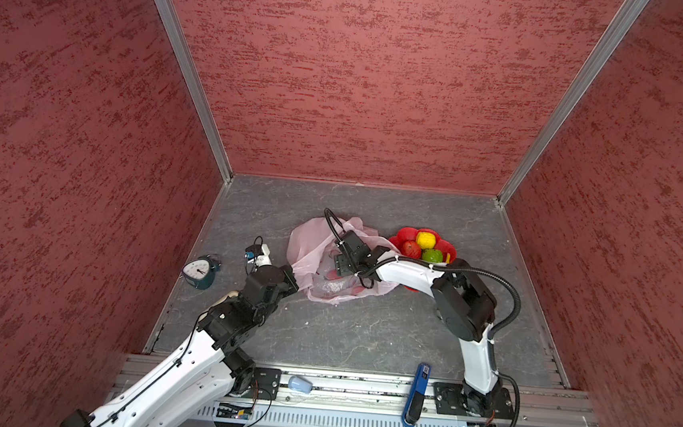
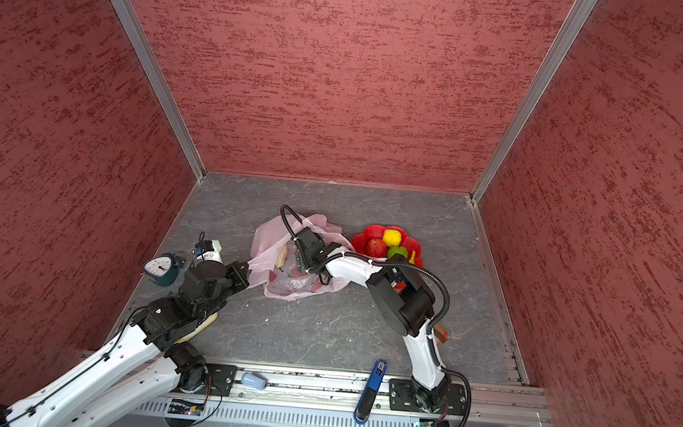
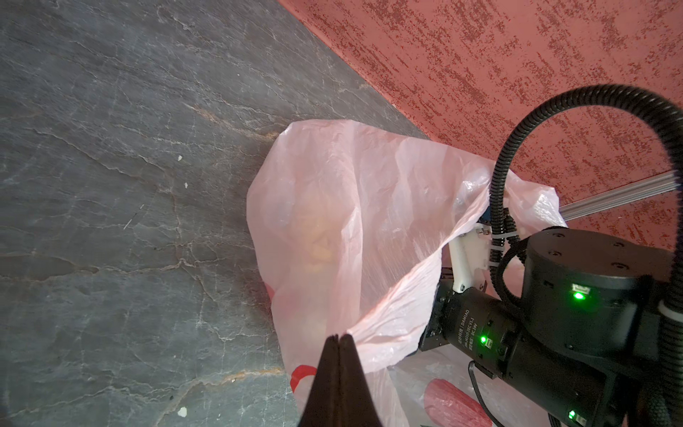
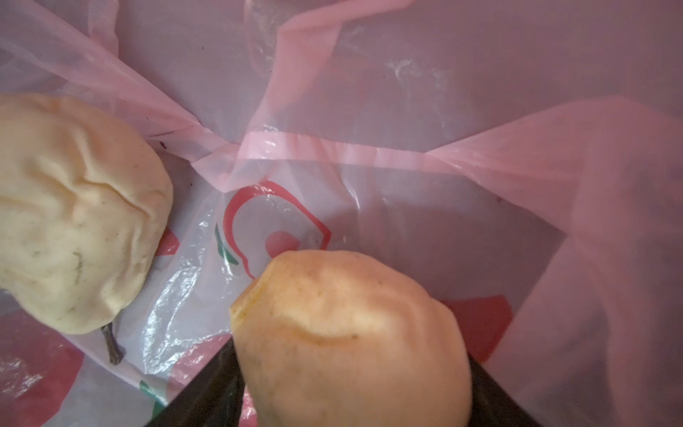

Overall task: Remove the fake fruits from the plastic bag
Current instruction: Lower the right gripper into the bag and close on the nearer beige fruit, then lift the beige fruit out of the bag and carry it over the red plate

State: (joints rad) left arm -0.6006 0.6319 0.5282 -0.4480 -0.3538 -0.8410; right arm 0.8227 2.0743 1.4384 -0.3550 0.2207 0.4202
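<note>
1. My left gripper (image 3: 338,337) is pinching the rim of the plastic bag (image 3: 351,192), with its fingers pressed together on the film.
2. My right gripper (image 4: 353,355) is sitting inside the bag, fingers spread either side of a beige lumpy fruit (image 4: 351,325). I cannot tell whether they are squeezing it.
3. A second beige fruit (image 4: 74,214) is lying near it on the bag's floor, and pink folds are crowding around both.
4. The red apple (image 1: 411,249), yellow round fruit (image 1: 425,239), green round fruit (image 1: 432,255) and banana (image 1: 447,257) are resting in the red dish (image 1: 402,235) right of the bag. My right arm is crossing its near edge.
5. A clock (image 1: 200,271) is standing left of the bag.
</note>
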